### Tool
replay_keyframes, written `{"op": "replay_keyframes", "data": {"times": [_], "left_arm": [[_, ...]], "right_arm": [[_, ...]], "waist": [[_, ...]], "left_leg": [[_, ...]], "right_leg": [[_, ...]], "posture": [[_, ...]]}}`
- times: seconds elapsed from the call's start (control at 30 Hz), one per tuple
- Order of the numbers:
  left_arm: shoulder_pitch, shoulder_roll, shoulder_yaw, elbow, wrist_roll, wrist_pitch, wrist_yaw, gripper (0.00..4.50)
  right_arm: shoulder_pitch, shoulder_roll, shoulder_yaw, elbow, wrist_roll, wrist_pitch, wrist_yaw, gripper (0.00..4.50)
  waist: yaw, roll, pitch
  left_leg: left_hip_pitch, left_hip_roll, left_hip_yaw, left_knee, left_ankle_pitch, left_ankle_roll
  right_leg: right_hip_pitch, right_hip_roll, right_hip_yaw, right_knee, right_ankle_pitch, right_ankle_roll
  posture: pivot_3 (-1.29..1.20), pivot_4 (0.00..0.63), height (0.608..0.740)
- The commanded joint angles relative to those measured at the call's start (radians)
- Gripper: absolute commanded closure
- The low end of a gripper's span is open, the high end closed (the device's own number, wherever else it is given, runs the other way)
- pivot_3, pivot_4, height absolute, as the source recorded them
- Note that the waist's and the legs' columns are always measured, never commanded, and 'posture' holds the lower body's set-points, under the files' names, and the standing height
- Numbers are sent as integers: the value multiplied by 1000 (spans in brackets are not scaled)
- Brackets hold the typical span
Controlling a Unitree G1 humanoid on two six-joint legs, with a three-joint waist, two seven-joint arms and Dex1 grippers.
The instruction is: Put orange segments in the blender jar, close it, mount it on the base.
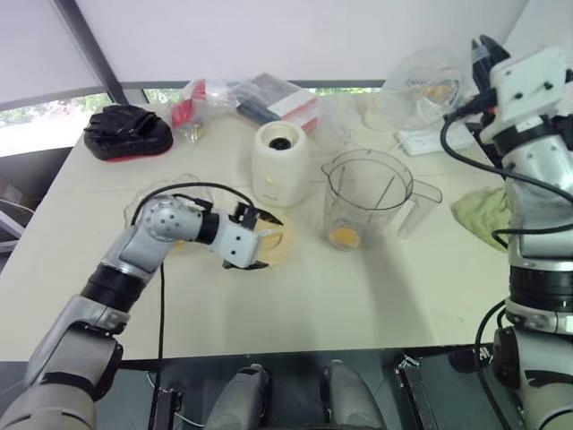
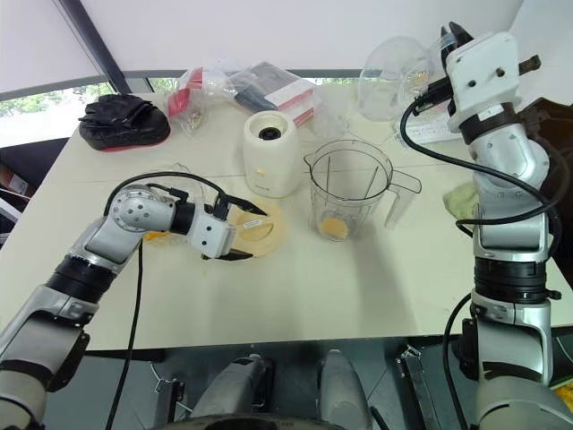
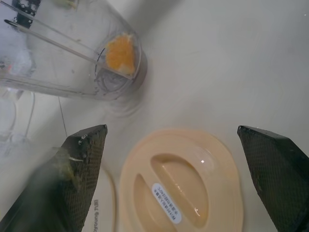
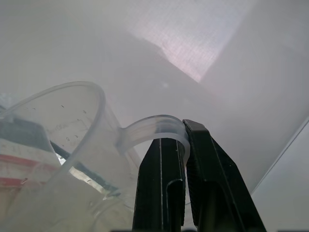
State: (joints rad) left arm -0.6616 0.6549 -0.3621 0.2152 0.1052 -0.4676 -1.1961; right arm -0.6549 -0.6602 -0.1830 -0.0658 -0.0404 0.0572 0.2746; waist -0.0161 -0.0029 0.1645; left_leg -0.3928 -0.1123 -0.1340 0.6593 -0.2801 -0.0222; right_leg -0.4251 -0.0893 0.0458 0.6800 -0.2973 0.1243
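The clear blender jar point(image 1: 367, 193) stands upright and uncovered at the table's middle, with orange segments point(image 1: 345, 236) at its bottom. The cream-white base point(image 1: 280, 164) stands just left of it. My left gripper point(image 1: 260, 240) is open and points right, low over a flat cream lid point(image 3: 178, 188) lying on the table, one finger to each side of it. The jar point(image 3: 72, 58) and its orange segments point(image 3: 120, 53) lie just beyond. My right gripper point(image 4: 183, 128) is raised at the far right, shut on the handle of a clear plastic cup point(image 1: 423, 82).
Black gloves point(image 1: 125, 133) lie at the back left. Plastic-wrapped packets point(image 1: 269, 100) sit behind the base. A white power strip point(image 1: 430, 139) and a green cloth point(image 1: 479, 215) lie at the right. A shallow glass bowl point(image 1: 170, 190) sits under my left forearm.
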Motion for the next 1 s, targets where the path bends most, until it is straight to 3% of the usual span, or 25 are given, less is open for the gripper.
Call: {"op": "replay_keyframes", "data": {"times": [0.03,1.0], "left_arm": [[5,1,0,-19,4,-17,11,0],[14,5,-9,13,14,-58,7,0]], "right_arm": [[-9,-25,-14,-59,-15,-33,8,4467],[114,-158,34,-111,-157,-238,140,4467]], "waist": [[0,0,0],[2,0,0]], "left_leg": [[0,0,0,0,0,0],[0,0,0,0,0,0]], "right_leg": [[0,0,0,0,0,0],[0,0,0,0,0,0]], "posture": [[0,150,740],[0,150,740]]}}
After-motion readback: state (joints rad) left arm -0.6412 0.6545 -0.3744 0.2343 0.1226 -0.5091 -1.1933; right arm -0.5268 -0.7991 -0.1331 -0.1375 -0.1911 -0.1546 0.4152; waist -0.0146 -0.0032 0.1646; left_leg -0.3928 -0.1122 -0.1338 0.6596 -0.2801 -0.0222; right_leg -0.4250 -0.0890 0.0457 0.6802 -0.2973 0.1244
